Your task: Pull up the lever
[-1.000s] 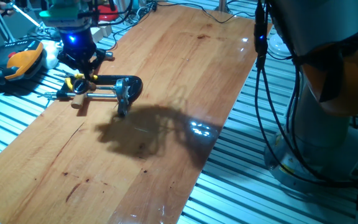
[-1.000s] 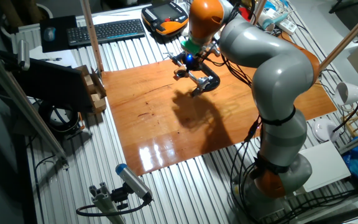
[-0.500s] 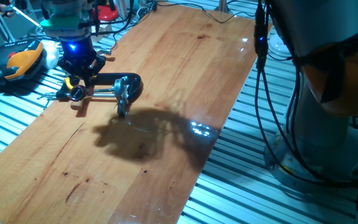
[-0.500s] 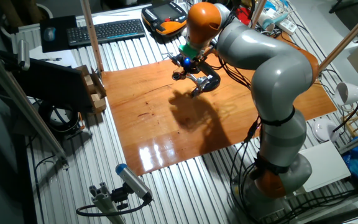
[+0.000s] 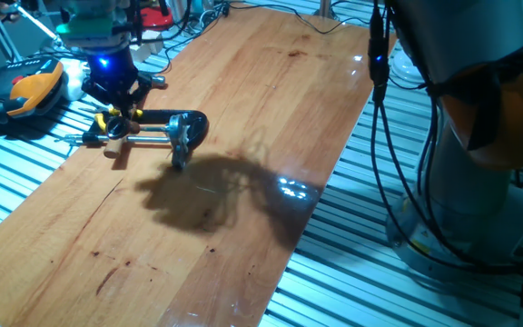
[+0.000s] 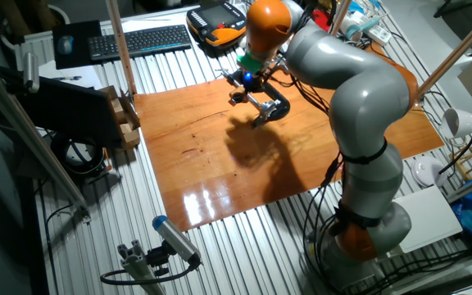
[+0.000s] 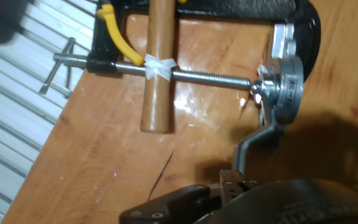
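Wood of a warm orange colour forms the table top (image 5: 243,82), which rests on ribbed aluminium profiles. The black clamp (image 5: 192,122) lies flat near the middle of one long edge of it. The gripper (image 5: 119,107) hangs well above the clamp, nearer the lever than the screw end, where the wooden handle (image 7: 157,62) crosses the threaded rod (image 7: 210,76) and a yellow part (image 7: 115,32) shows. The lever (image 7: 253,142) is at the other end. It curves away from the round silver pad (image 7: 283,87) and seems to lie low against the board.

The step in hand is probably the approach, because nothing is grasped yet, as far as one can judge. The next move would call for a descent to the lever. Then the fingers must go around or under its free end, and lift it about the hinge while the loose clamp stays down.

In the hand view only dark finger parts show at the bottom edge. The gripper is shut. In both fixed views the lever is small but can be made out, and the hand partly covers the screw end.
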### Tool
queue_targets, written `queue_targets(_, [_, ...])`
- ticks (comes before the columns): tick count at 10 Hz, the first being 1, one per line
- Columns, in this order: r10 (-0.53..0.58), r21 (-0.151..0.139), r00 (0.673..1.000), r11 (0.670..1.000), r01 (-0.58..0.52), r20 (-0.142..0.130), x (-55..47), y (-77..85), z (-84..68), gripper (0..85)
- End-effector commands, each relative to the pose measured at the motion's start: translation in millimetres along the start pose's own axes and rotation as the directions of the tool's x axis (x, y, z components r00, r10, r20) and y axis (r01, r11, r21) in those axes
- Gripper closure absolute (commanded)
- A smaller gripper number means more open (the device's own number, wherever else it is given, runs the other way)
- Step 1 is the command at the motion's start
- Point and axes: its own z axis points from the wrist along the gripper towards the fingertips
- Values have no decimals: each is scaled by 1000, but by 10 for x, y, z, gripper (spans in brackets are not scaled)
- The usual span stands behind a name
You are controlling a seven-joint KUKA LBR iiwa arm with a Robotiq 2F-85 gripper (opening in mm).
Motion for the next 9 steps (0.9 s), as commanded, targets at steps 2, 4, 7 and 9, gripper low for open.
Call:
queue_targets(2, [-44, 3, 999, 999, 44, -4, -151, -3, -82, 850])
queue_targets(4, [-112, -13, 994, 994, 112, -7, -326, -85, -167, 850])
queue_targets(7, [-226, -40, 974, 974, 225, -31, -465, -182, -281, 850])
queue_targets(9, [-330, -34, 944, 944, 329, -23, -455, -204, -312, 850])
